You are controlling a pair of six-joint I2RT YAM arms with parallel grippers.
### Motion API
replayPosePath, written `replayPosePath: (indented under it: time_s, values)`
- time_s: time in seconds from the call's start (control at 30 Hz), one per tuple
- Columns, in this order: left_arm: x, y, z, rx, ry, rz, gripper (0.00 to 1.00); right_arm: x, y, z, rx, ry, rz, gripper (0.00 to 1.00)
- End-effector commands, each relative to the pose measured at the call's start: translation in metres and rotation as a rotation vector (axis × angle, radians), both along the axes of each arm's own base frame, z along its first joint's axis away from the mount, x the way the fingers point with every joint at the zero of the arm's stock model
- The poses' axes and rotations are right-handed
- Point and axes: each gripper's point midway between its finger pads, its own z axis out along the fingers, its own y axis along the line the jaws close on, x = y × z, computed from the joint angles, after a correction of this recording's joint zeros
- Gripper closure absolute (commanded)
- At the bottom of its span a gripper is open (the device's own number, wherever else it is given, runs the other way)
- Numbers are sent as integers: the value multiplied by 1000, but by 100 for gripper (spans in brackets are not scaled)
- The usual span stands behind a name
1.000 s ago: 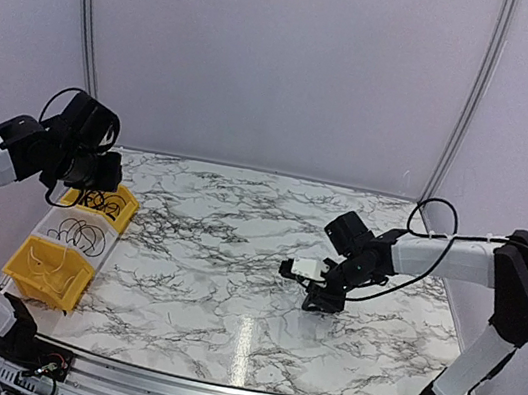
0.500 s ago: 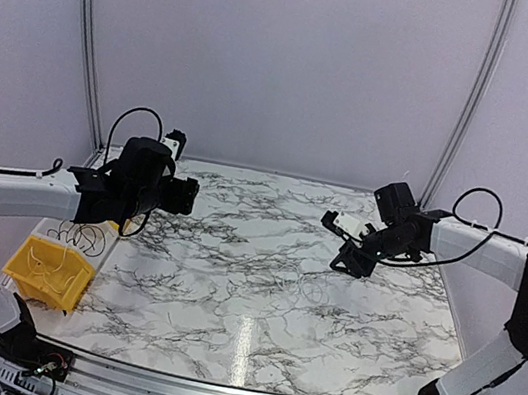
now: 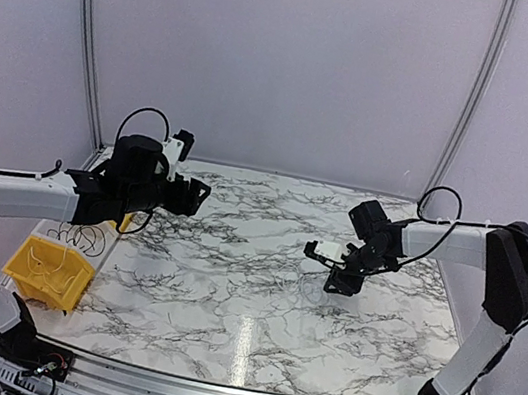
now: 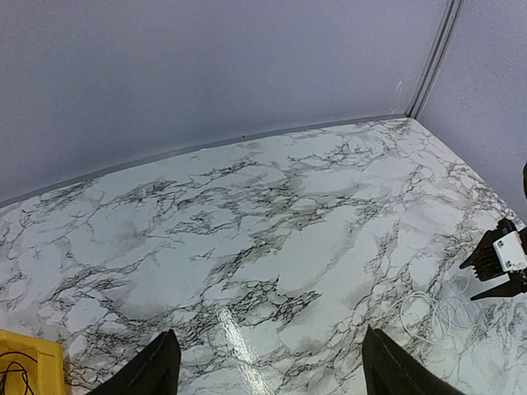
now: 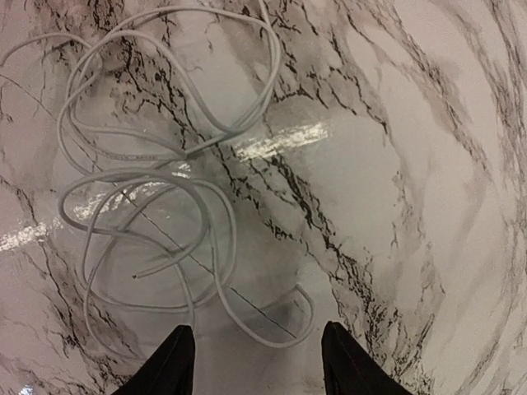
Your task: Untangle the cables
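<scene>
Your left gripper (image 3: 193, 196) now hangs over the tabletop (image 3: 228, 293), away from the yellow bins (image 3: 53, 274), jaws wider. Your right gripper (image 3: 337, 276) sits slightly farther back.

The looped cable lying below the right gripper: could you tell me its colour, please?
Pale grey-white cable, clearest in the right wrist view.

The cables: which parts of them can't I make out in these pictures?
Pale cable: right wrist view cuts its loops at the top and left edges; from above it vanishes into the marble tabletop.
Black cables: too small to count; the left arm covers the far bin.
</scene>
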Motion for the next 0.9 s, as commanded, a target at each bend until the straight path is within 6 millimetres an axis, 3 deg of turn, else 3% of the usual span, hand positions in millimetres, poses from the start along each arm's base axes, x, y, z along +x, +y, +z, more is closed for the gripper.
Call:
replayPosePath:
  time_s: [0.0, 0.1, 0.13, 0.17, 0.23, 0.27, 0.37, 0.53, 0.63, 0.73, 0.87]
  values:
    - [-2, -3, 23, -21, -69, -33, 21, 23, 13, 9, -12, -100, 37, 47]
    - [-3, -7, 24, -28, -66, -55, 22, 27, 23, 14, 23, -126, 41, 53]
    - [-5, -11, 23, -33, -60, -77, 23, 28, 27, 16, 39, -133, 45, 59]
    - [-7, -16, 20, -33, -54, -101, 25, 29, 30, 19, 54, -138, 52, 67]
    - [-11, -28, 10, 7, -51, -143, 28, 29, 36, 24, 76, -144, 68, 93]
    - [-12, -31, 4, 41, -56, -147, 28, 29, 38, 29, 85, -149, 72, 100]
    - [-17, -43, -14, 128, -75, -128, 28, 20, 44, 58, 140, -141, 85, 100]
    - [-62, -103, 2, 42, -108, -237, 26, -16, 57, 150, 323, -146, 137, 100]
    - [-80, -132, 10, -75, -114, -225, 25, -34, 60, 189, 395, -184, 166, 100]
    - [-88, -153, 17, -213, -120, -199, 25, -41, 63, 203, 396, -205, 182, 100]
    - [-88, -171, 30, -357, -166, -179, 26, -46, 70, 202, 378, -162, 195, 100]
